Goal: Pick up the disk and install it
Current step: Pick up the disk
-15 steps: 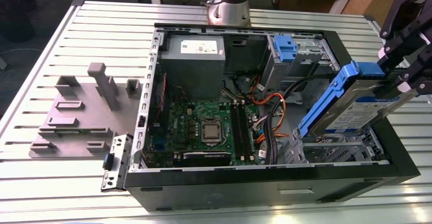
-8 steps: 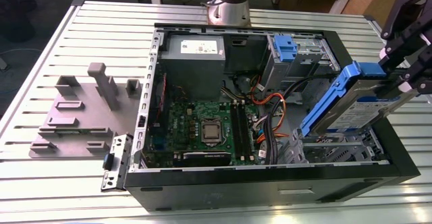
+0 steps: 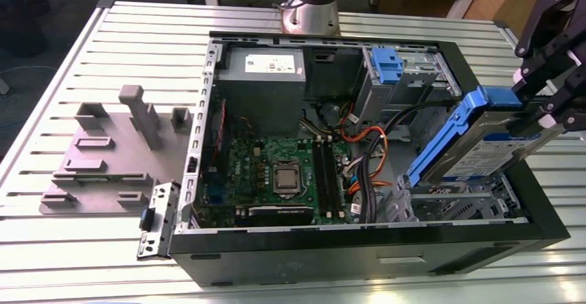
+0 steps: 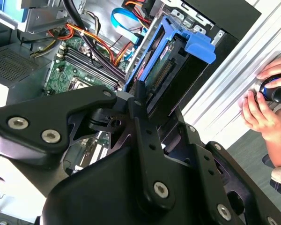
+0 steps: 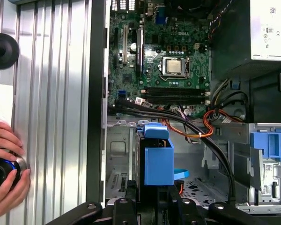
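One disk [image 3: 476,146] clamped between my fingers [image 3: 547,112], held tilted over the drive cage [image 3: 455,204]: install step in hand. Judgement: seating calls for squaring it with the cage.

Print on the sticker [image 3: 273,62] of the power supply [image 3: 261,95] and the label [image 3: 495,145] of the disk [image 3: 469,165] is illegible.
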`<state>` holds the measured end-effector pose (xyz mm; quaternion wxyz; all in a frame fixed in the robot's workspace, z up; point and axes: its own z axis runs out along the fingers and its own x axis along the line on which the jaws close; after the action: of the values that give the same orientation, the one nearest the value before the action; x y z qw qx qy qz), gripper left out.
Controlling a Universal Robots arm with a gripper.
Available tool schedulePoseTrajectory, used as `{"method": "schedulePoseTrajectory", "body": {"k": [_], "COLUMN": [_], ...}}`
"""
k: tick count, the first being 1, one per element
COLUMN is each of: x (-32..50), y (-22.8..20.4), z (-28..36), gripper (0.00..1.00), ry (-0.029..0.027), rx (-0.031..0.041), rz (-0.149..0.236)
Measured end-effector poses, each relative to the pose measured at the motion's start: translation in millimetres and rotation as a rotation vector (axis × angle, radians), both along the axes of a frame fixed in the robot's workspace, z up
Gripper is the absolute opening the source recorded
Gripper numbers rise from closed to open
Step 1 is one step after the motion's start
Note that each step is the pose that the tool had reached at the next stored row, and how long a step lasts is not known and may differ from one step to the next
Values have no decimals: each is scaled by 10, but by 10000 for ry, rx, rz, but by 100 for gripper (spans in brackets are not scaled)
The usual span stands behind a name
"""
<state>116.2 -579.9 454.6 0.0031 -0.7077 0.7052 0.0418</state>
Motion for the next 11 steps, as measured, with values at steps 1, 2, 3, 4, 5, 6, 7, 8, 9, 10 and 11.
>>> {"method": "schedulePoseTrajectory", "body": {"k": [1, 2, 3, 4, 5, 6, 7, 8, 9, 10, 11], "x": [0, 0, 0, 0, 0, 0, 0, 0, 0, 0, 0], "y": [0, 0, 0, 0, 0, 0, 0, 0, 0, 0, 0], "z": [-8, -17, -21, -21, -21, -21, -24, -33, -43, -52, -61], "gripper": [35, 35, 35, 35, 35, 35, 35, 35, 35, 35, 35], "ry": [0, 0, 0, 0, 0, 0, 0, 0, 0, 0, 0], "rx": [0, 1, 1, 0, 0, -1, 1, 2, 1, 0, 0], "rz": [-1, -1, -1, -1, -1, -1, -1, -1, -1, 0, 0]}}
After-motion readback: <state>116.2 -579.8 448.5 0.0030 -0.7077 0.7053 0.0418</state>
